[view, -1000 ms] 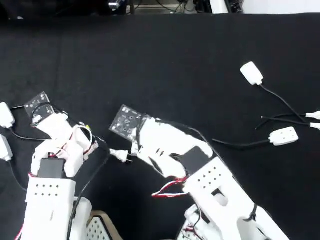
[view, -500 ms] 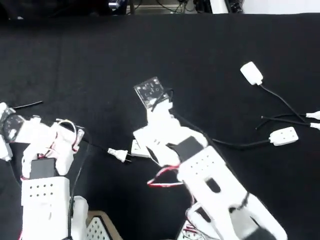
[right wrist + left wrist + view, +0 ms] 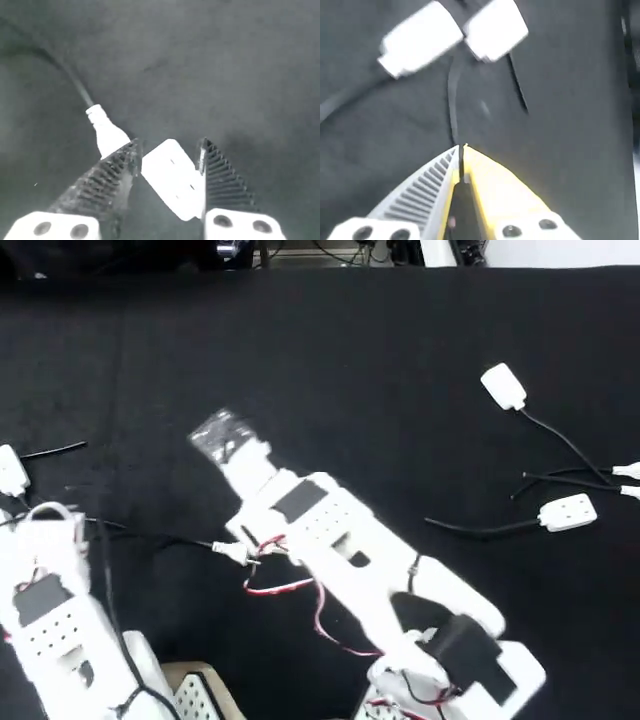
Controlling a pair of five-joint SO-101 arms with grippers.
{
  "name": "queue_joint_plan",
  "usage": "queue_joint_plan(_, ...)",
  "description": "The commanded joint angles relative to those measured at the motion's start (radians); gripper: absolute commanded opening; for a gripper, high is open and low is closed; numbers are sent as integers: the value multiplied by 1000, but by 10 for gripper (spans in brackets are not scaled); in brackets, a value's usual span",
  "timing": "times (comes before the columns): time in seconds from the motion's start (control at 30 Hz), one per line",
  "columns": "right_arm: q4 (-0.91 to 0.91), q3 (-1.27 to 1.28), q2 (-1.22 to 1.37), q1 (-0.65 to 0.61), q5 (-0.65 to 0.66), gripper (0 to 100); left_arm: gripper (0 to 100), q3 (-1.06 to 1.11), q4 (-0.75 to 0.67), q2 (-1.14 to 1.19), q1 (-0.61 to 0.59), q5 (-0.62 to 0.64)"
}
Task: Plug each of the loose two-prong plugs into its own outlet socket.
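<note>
My right gripper (image 3: 167, 150) stands open over the black cloth, its fingers on either side of a white socket block (image 3: 175, 181). A white two-prong plug (image 3: 106, 134) lies just beside one finger. From above, that plug (image 3: 232, 552) lies at the right arm's (image 3: 310, 520) near side, and its black cable (image 3: 150, 537) runs left to the left arm (image 3: 45, 580). My left gripper (image 3: 461, 148) is shut, with a thin black cable (image 3: 452, 95) ending at its tips. Beyond it lie two white blocks (image 3: 420, 42) (image 3: 495, 27), side by side.
At the far right lie a white socket (image 3: 503, 386), another white socket (image 3: 567, 511) and their black cables (image 3: 565, 445). A white block (image 3: 10, 470) sits at the left edge. The black cloth (image 3: 330, 350) covers the whole table.
The left arm pulled back toward the left front corner, and the cable now stretches left from the plug. The right arm's wrist swung out and then left. The plug barely moved.
</note>
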Motion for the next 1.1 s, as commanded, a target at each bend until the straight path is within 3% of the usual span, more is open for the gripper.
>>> queue_joint_plan(0.0,-12,-73,58,-72,106,185,30,79,-126,-8,-193,-149)
queue_joint_plan(0.2,-14,-76,105,-101,192,185,30,150,-150,-8,-435,-359)
queue_joint_plan(0.37,-31,-77,113,-103,265,184,30,180,-152,-6,-552,-503)
queue_joint_plan(0.6,-26,-62,120,-160,310,184,30,278,-155,-6,-567,-663)
queue_joint_plan(0.9,-23,-117,275,-227,307,181,30,320,-155,-6,-568,-669)
queue_joint_plan(1.07,38,-188,329,-227,269,102,30,320,-155,-6,-570,-669)
